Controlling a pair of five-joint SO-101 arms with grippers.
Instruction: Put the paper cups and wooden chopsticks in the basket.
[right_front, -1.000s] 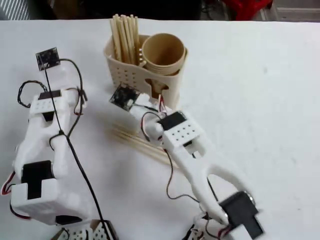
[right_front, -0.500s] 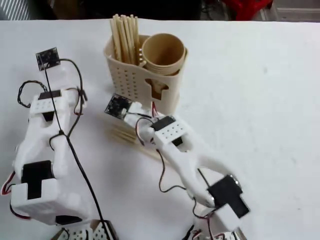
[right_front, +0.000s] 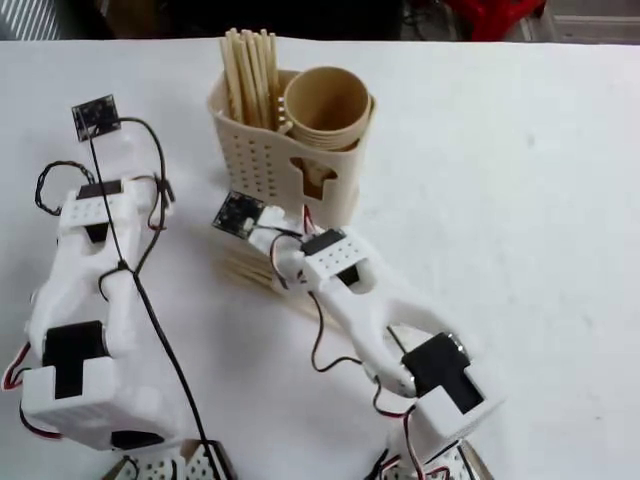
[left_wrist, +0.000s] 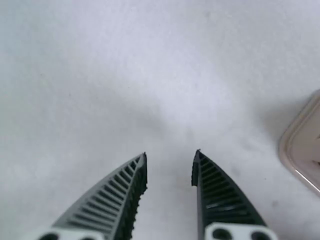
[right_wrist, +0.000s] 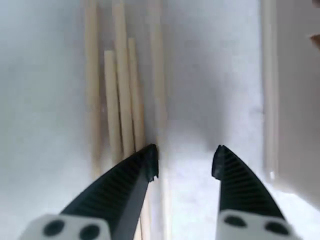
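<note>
Chopsticks (right_front: 250, 272), a loose bundle, lie flat on the table (right_front: 520, 200) at about 7 o'clock from the basket (right_front: 270, 150), close to its base. In the right wrist view the bundle (right_wrist: 122, 100) runs lengthwise away from the camera. The right gripper (right_wrist: 184, 160) hangs low over it, jaws parted by a moderate gap, nothing held between them. One fingertip (right_wrist: 147, 160) overlaps the near end of the bundle. The gap itself sits over one stick and the bare cloth just beside it, with the basket wall (right_wrist: 292, 100) on the far side of the other finger.

Basket contents: an upright bunch of sticks (right_front: 250, 75) at the 10 o'clock side, stacked paper cups (right_front: 327, 105) at the 2 o'clock side.

Right arm (right_front: 370, 310) stretches in from 5 o'clock of the basket. Left arm (right_front: 90, 290) sits at about 8 o'clock, well apart from the bundle. Left gripper (left_wrist: 170, 162) is partly open over bare table, holding nothing, with a corner of the basket (left_wrist: 305, 150) at the view's edge.
</note>
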